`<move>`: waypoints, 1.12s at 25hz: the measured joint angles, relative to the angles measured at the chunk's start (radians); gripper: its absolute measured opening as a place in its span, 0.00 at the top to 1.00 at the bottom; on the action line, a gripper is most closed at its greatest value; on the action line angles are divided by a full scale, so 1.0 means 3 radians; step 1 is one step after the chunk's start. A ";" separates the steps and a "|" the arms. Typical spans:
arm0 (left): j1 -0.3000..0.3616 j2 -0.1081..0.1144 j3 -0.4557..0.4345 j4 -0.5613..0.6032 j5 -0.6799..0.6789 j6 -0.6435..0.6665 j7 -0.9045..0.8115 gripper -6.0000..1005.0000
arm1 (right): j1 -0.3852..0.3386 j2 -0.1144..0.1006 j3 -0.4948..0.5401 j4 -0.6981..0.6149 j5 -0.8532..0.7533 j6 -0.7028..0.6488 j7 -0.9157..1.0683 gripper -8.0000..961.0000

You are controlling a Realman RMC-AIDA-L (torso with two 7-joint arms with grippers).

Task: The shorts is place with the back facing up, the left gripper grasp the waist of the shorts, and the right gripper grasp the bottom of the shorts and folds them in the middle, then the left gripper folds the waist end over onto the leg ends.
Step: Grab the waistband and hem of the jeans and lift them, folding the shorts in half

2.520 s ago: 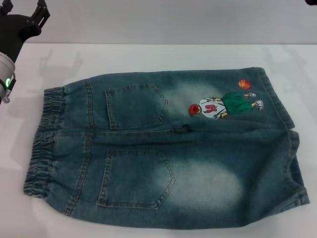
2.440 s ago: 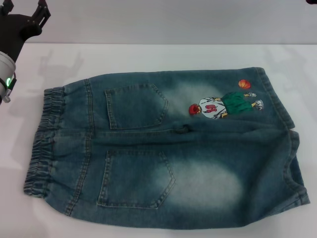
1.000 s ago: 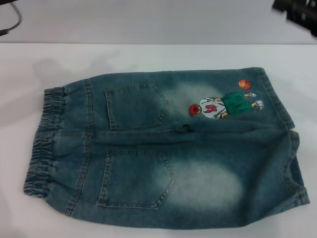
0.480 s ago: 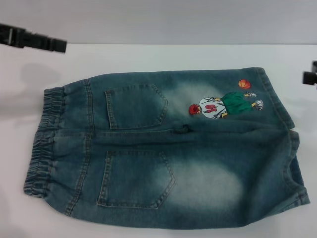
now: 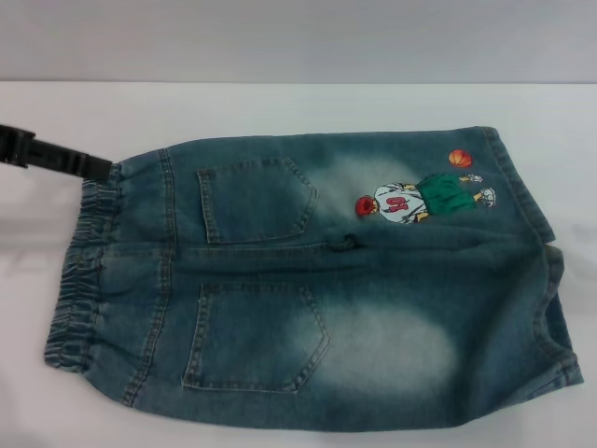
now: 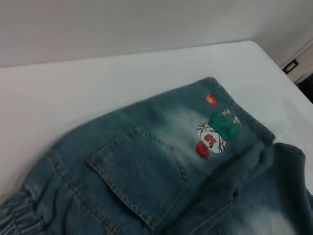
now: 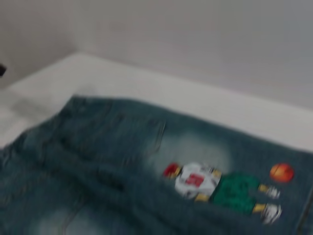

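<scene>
Shorts: the shorts lie flat on the white worktop, back facing up, waist toward the robot's left and legs toward its right.
Waist: the gathered elastic waistband runs along the left edge of the denim, ruffled and resting on the worktop.
Pockets: two back patch pockets, the far one and the near one, both flat; what is in them cannot be told.
Print: the cartoon basketball-player print sits on the far leg, with a small orange ball beside it, close to the hem.
Bottom of the shorts: the leg ends lie ungathered at the right side, the far hem straight, the near hem a little rumpled.
Left pincer: the left gripper shows only as a black bar coming in well above the worktop from the left edge of the head view; its tip is high above the far corner of the waistband, not touching it. Whether its fingers are spread or pressed together cannot be told.
Left wrist view: looks across the far pocket toward the print; a bit of the waistband is at the corner.
Right pincer: the right gripper appears in no view; its wrist camera looks at the print and the far leg from close by.
</scene>
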 joint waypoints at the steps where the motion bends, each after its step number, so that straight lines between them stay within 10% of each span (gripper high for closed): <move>1: 0.0014 -0.0010 -0.0004 -0.0001 0.0002 -0.0004 0.0000 0.19 | 0.0007 -0.0002 -0.0006 -0.0006 -0.0051 -0.0023 0.0000 0.47; 15: -0.0093 -0.0053 -0.0349 0.0015 0.0001 -0.0170 -0.0037 0.20 | 0.0021 -0.0018 -0.0073 -0.0019 -0.0631 -0.0724 -0.0078 0.47; 28: -0.0064 -0.0272 -0.0537 0.0114 -0.0157 -0.0287 0.0273 0.20 | -0.0004 0.0036 -0.0097 -0.0026 -0.0947 -0.0777 -0.0034 0.47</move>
